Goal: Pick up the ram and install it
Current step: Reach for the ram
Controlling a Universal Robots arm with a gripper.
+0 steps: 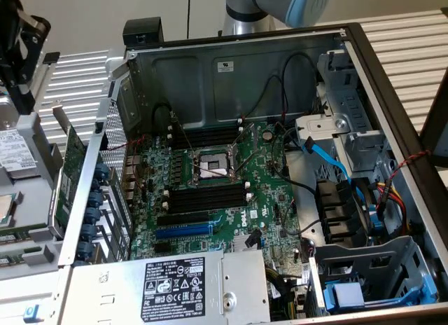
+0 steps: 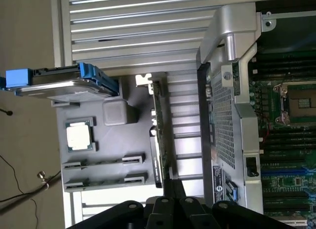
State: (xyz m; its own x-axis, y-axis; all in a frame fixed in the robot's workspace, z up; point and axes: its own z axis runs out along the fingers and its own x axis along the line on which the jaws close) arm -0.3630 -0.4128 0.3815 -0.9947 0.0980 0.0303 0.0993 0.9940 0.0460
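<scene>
**A:** Gripper (image 2: 171, 185)?
**B:** Fingers pinched tight together, hovering near one green expansion card (image 2: 159, 130).
**A:** And the ram (image 1: 19, 235)?
**B:** Two green sticks, it seems, in the grey tray (image 2: 106, 140) beside one processor chip (image 2: 79, 136), outside the case (image 1: 189, 80). The motherboard has two banks of black memory slots (image 1: 206, 197).

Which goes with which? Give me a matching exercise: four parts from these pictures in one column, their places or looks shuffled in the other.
Things
1. processor socket
2. loose processor chip
3. hard drive
4. expansion card

Descriptions
A. stands on edge at the side of the grey tray nearest the computer case
B. carries blue rails
C. sits on the motherboard between banks of black memory slots
D. lies flat in a square recess of the grey tray

Pairs: 1-C, 2-D, 3-B, 4-A
</scene>
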